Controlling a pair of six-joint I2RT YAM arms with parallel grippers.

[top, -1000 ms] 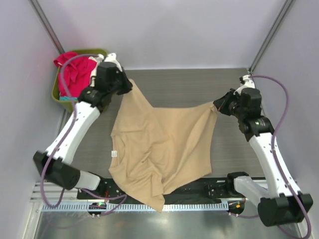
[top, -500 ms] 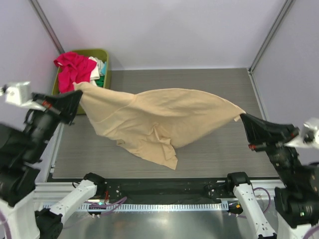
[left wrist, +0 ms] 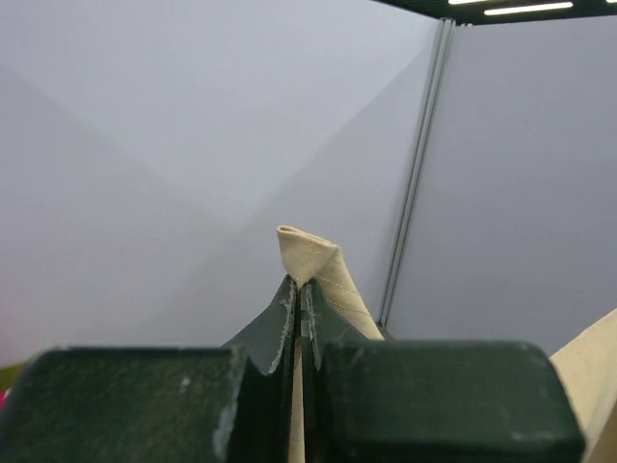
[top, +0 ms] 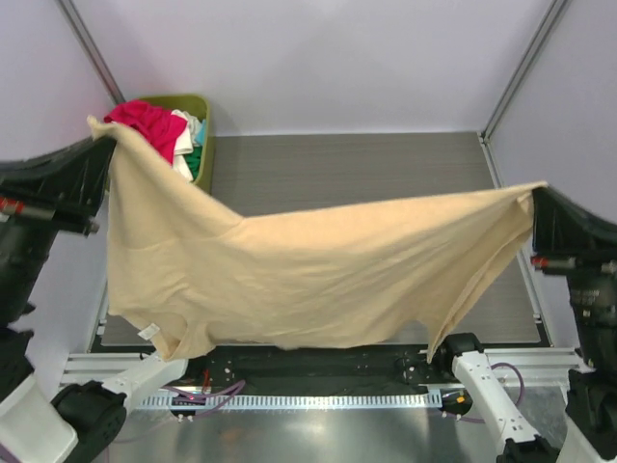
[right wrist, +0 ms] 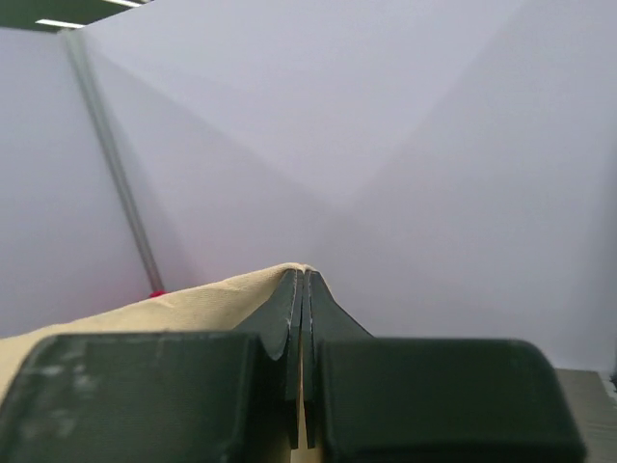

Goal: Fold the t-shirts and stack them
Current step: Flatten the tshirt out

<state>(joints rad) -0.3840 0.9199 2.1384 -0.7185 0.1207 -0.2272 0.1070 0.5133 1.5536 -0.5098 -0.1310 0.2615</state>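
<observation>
A tan t-shirt (top: 308, 280) hangs stretched wide in the air between my two grippers, high above the table (top: 366, 164). My left gripper (top: 99, 143) is shut on its upper left corner, and in the left wrist view a fold of tan cloth (left wrist: 318, 262) pokes out past the left gripper (left wrist: 300, 285). My right gripper (top: 536, 196) is shut on the far right corner; tan cloth (right wrist: 174, 304) trails left from the right gripper (right wrist: 305, 276). A small white label (top: 147, 333) shows at the shirt's lower left. More t-shirts, pink-red (top: 145, 121), cream-white (top: 183, 130) and teal (top: 196, 159), lie in the basket.
An olive-green basket (top: 204, 104) stands at the table's back left corner, just behind the lifted shirt's left edge. Metal frame posts (top: 521, 68) rise at the back corners. The arm bases and cable rail (top: 318, 400) run along the near edge.
Both arms have risen and spread apart, lifting the tan shirt off the table. It went from a crumpled drape to a wide hanging sheet, nearer the camera.
</observation>
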